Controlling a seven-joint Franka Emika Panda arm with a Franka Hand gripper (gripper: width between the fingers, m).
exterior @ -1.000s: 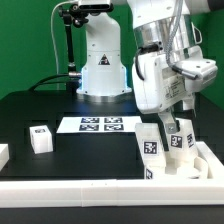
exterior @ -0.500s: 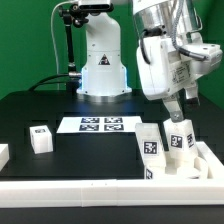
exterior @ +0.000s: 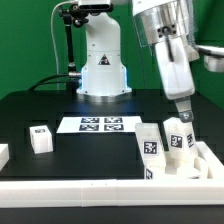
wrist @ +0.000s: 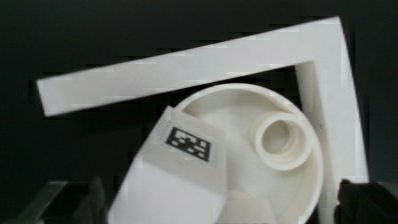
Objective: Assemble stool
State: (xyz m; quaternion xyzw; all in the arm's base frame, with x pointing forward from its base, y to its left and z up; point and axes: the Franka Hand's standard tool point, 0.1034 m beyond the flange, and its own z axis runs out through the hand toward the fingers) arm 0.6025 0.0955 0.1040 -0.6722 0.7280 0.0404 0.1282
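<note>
Seat (wrist: pixel 240 110) lies flat, socket side up, pushed into the corner of the white rail (wrist: pixel 178 70), probably so the rail braces it during insertion. Tagged legs (exterior: pixel 150 148) lean at the seat, long axis tilted. Gripper (exterior: pixel 184 112) hovers above them, spread wide and empty.

White seat (wrist: pixel 249 105); white legs (exterior: pixel 150 158) with black-and-white square tags; black table (exterior: pixel 30 110); white marker board (exterior: pixel 68 126).

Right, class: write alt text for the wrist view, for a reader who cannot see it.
A white round stool seat with a socket near its rim lies on a black table, a tagged white leg partly covering it. A white rail corner borders them.
</note>
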